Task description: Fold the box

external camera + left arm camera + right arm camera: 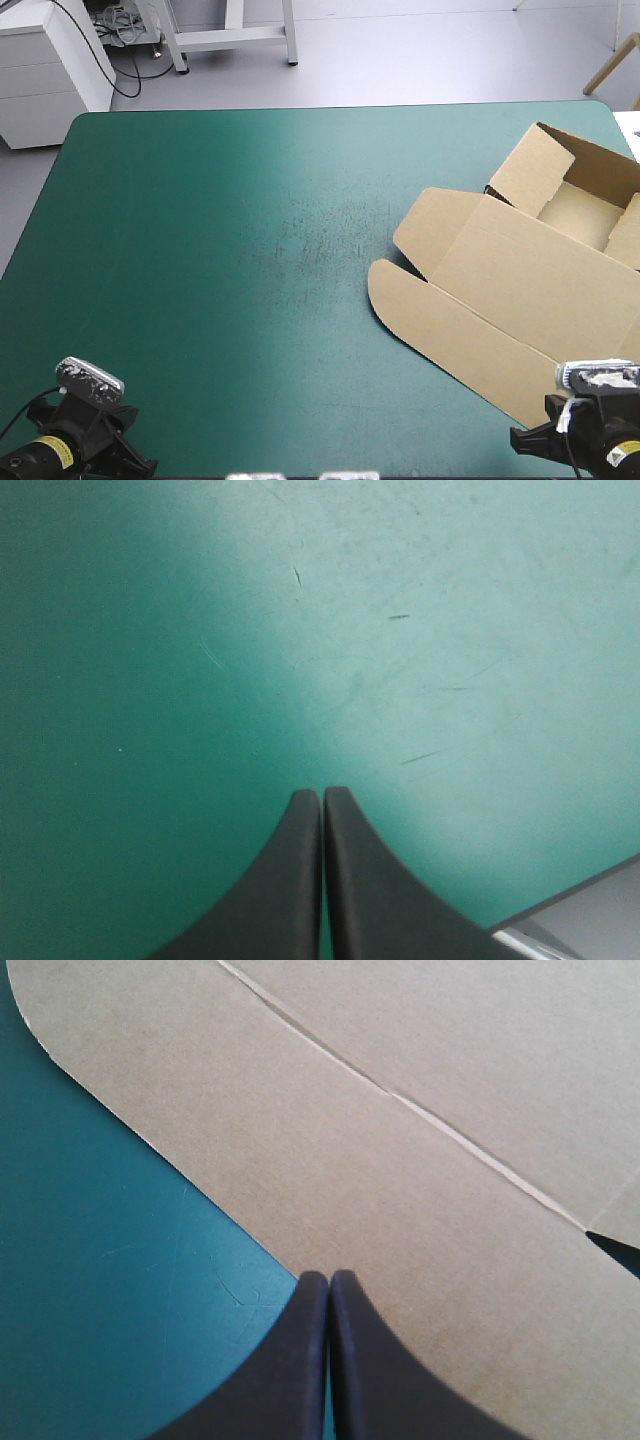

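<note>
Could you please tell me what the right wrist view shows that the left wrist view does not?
Only the right wrist view shows the box: flat brown board with a crease running across it and a rounded corner, lying ahead of the right end effector. Only the left wrist view shows the left end effector, over a bare, scratched stretch with no board in sight. Both show the teal-green cover, and in both the end effector is shut into one pointed arch.
</note>
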